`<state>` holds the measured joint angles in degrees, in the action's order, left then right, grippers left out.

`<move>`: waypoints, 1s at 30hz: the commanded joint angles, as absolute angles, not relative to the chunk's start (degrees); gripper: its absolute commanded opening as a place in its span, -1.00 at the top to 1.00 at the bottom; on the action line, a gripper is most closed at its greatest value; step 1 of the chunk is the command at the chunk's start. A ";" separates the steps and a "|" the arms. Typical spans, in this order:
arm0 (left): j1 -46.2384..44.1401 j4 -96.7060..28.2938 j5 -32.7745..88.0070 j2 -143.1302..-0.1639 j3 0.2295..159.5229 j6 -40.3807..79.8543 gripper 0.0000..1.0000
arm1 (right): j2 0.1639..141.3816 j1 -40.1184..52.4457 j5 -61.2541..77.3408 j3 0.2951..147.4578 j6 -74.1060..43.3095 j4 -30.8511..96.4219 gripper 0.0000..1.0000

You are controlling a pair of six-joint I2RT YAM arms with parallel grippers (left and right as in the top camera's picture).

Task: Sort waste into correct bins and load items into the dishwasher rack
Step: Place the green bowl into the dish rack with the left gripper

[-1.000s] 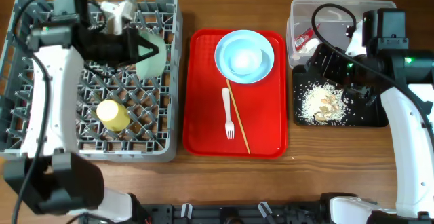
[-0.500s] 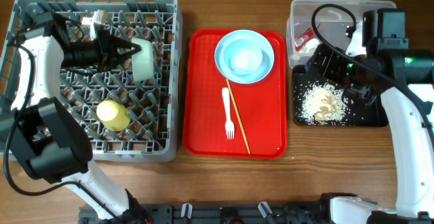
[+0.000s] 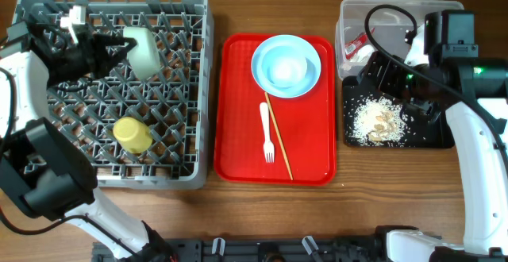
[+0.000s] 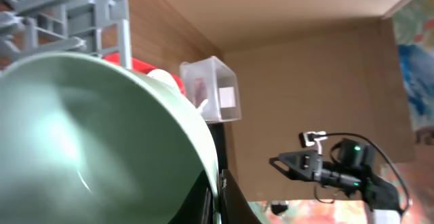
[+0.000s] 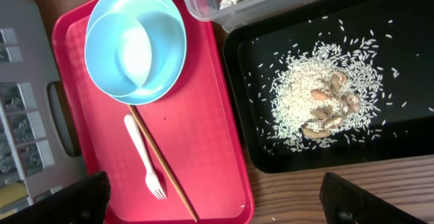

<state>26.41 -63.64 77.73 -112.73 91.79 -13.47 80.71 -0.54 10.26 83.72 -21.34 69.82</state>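
Pale green bowl (image 3: 141, 48), clamped at its rim in our left gripper (image 3: 117, 46), tilts over the far side of the dishwasher rack (image 3: 202, 95) at the bench's left end. The yellow cup (image 3: 132, 134) is already racked. Mid-bench, the pale blue bowl (image 3: 286, 65), white fork (image 3: 267, 132) and wooden stick (image 3: 279, 139) await loading. At the right edge, rice crumbs (image 3: 377, 121) fill the black tray (image 3: 432, 139) and the red wrapper (image 3: 354, 48) sits in the clear tub (image 3: 349, 16). Our right gripper (image 5: 213, 183) hovers, spread wide.

The pale green round plastic bowl (image 4: 102, 136) is cut off left and below in the left wrist view. The clear rectangular plastic tub (image 5: 258, 3) is cropped at the top of the right wrist view.
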 commanded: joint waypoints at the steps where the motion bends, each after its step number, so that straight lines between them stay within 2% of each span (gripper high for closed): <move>1: 26.65 -62.22 76.36 -113.71 92.05 -14.79 0.92 | 80.09 -0.69 10.37 83.99 -21.02 69.89 -0.99; 14: 26.61 -62.59 74.98 -118.04 91.70 -14.76 0.92 | 80.09 -0.69 10.39 83.99 -21.17 70.00 -0.99; 17: 27.77 -62.83 70.02 -118.10 91.70 -14.57 0.90 | 80.09 -0.67 10.39 83.99 -21.17 70.17 -0.99; 18: 28.56 -63.68 67.79 -118.10 91.70 -14.57 0.56 | 80.09 -0.67 10.37 83.99 -21.15 70.17 -0.99; 20: 29.98 -65.06 65.34 -118.10 91.70 -14.59 0.30 | 80.09 -0.67 10.37 83.99 -21.15 70.15 -0.99; 21: 31.62 -66.43 64.82 -118.10 91.72 -14.57 0.00 | 80.09 -0.69 10.37 83.99 -21.15 70.15 -0.99; 25: 36.29 -71.75 64.82 -118.10 91.72 -14.59 -0.47 | 80.09 -0.69 10.37 83.99 -21.15 70.13 -0.99; 27: 37.89 -73.47 64.79 -118.08 91.72 -14.59 -0.88 | 80.09 -0.67 10.37 83.99 -21.12 70.13 -0.99; 28: 38.61 -74.04 64.79 -118.08 91.74 -14.59 -1.00 | 80.09 -0.69 10.37 83.99 -21.12 70.13 -0.99; 30: 39.86 -74.52 64.79 -117.71 91.74 -14.59 -1.00 | 80.09 -0.67 10.37 83.99 -20.99 70.15 -0.99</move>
